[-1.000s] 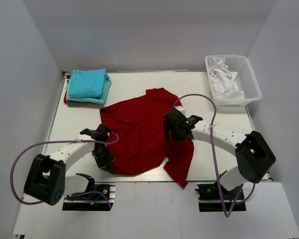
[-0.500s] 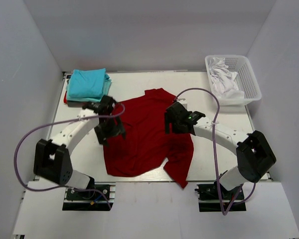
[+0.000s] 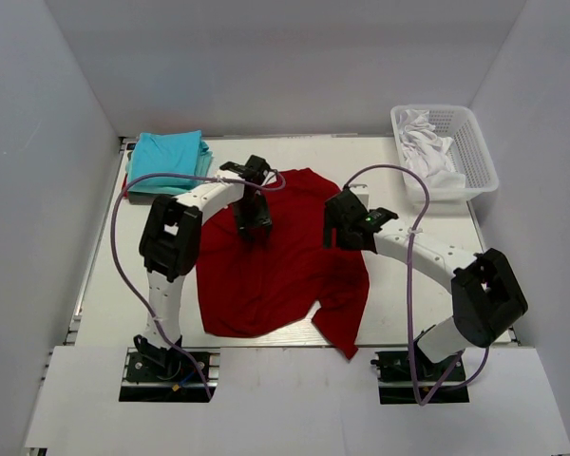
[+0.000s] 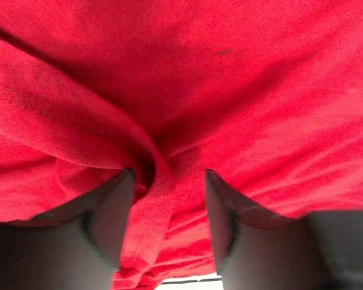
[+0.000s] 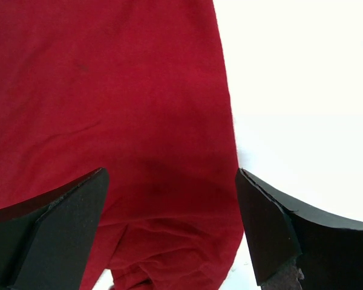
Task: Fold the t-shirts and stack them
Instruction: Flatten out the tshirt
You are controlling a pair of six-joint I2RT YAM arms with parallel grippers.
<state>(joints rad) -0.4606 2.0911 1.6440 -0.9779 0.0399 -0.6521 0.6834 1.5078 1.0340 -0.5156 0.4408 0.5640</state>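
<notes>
Left gripper (image 4: pixel 169 181): its wrist camera gives what the overhead cannot. The fingers are partway apart. A raised ridge of the red shirt (image 4: pixel 230 90) stands between them and leans against one finger. It is not pinched from both sides, as far as I can see. The overhead shows only the arm stretched far forward, with the gripper down on the shirt's far left part.

Right gripper (image 5: pixel 169 175): fingers spread wide, gripping nothing. It hovers over the shirt's right edge, one finger above cloth, the other above bare table (image 5: pixel 302 90).

Only the overhead gives the layout:
- The red shirt lies spread and rumpled mid-table, one corner reaching the near edge.
- The turquoise shirts (image 3: pixel 166 157) are folded and stacked in the far left corner, apart from the red one.
- A white basket (image 3: pixel 477 157) at far right holds white cloth (image 3: pixel 426 152).
</notes>
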